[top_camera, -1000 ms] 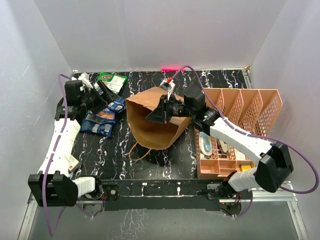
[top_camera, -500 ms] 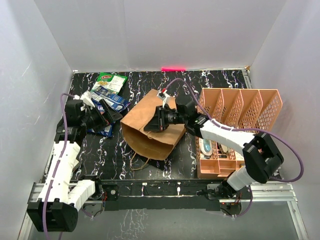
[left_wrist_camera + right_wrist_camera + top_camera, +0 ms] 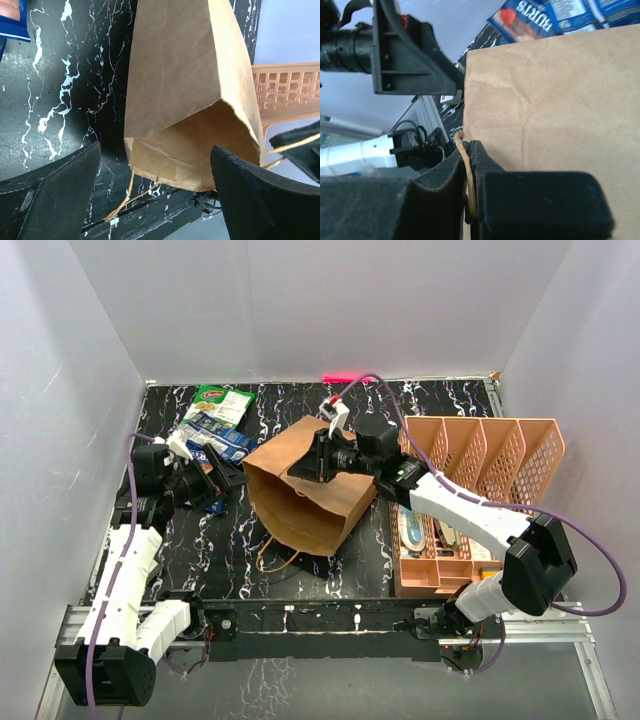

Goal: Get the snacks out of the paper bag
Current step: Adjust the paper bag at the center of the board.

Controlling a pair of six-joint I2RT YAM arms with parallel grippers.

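Since the earlier frames the right gripper (image 3: 305, 466) has moved only a little and the paper bag (image 3: 300, 502) is still tipped, while the left gripper (image 3: 224, 480) has pulled in toward the bag's left side. The deeper inside of the bag is hidden in every view, so what it holds cannot be told. One blue packet is half covered by the left gripper, and the blue packets (image 3: 216, 434) overlap, so their count is unsure: at least three. There is one green-white packet (image 3: 222, 401), lying beyond them, left of the bag and apart from it. The right fingers are pressed together on one twine handle (image 3: 465, 167), hard against the bag's side. The second handle (image 3: 270, 552) hangs loose at the bag's near side. The left fingers are spread wide and grip nothing, with the bag's mouth seen between them.
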